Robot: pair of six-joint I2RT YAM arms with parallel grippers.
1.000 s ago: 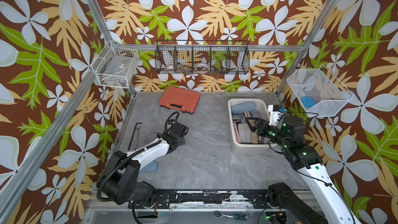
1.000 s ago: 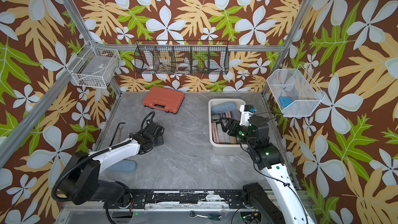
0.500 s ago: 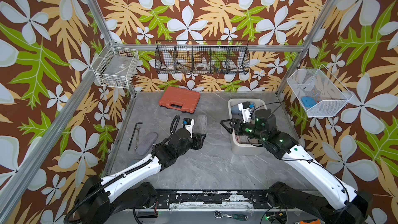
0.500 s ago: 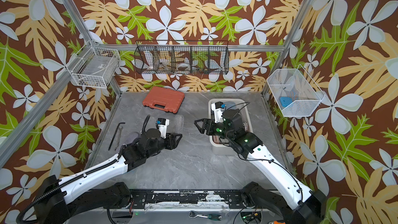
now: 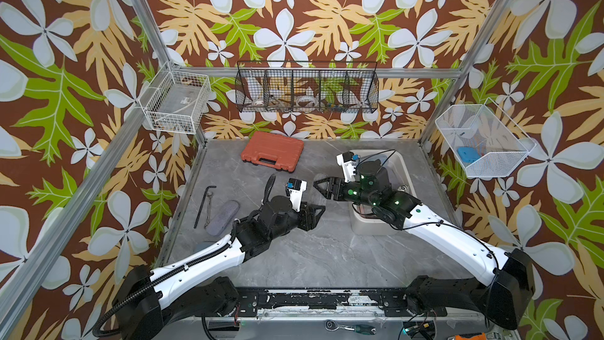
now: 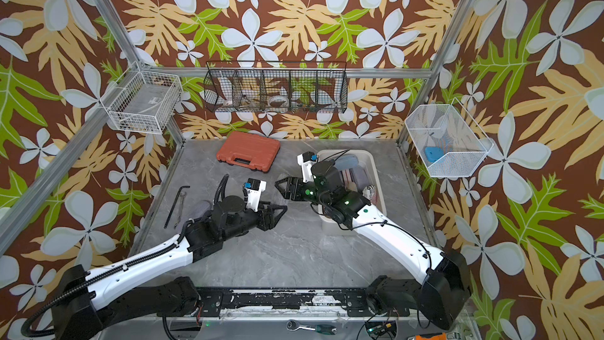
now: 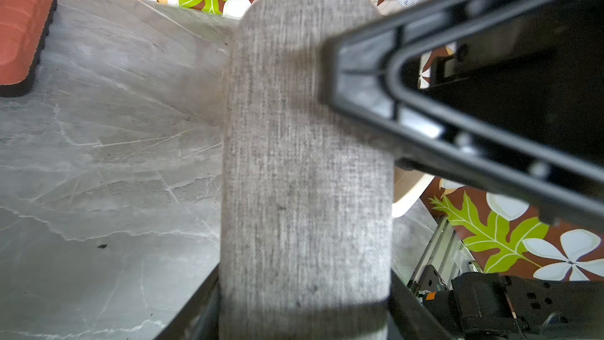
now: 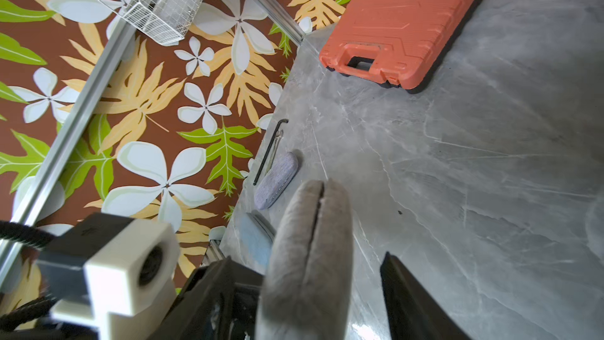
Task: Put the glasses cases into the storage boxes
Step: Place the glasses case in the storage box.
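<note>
Grey woven case point(image 7: 304, 158) mid-handover above middle of worktop point(image 5: 327, 256), not yet in tub. Pinched at one end by L pincer point(image 5: 322, 210), jaws pressed onto it. R pincer point(image 5: 315, 184) spread, one jaw each side of case's free end in R wrist view. Gap showing on one side, so no grip yet as far as visible. In both top views only a faint blur btw the two pincers.

Done so far: cream tub point(image 6: 376, 171) near right rear corner of worktop, already holding several cases. Slate-blue case point(image 6: 348, 160) at its rear end, printed case point(image 6: 369, 192) twd its right wall. Exact count unclear, R arm over the rest.

Left to do, prob.: close R pincer, release L, carry grey case across to tub. Then 2 more lying out along left edge of worktop. Lavender felt case point(image 5: 225, 212) just beside hex key point(image 5: 204, 206). Light-blue case point(image 8: 256, 243) nearer front left corner, partly hidden by L arm. Judged well past halfway, 3 cases outstanding incl. the one in hand.
</note>
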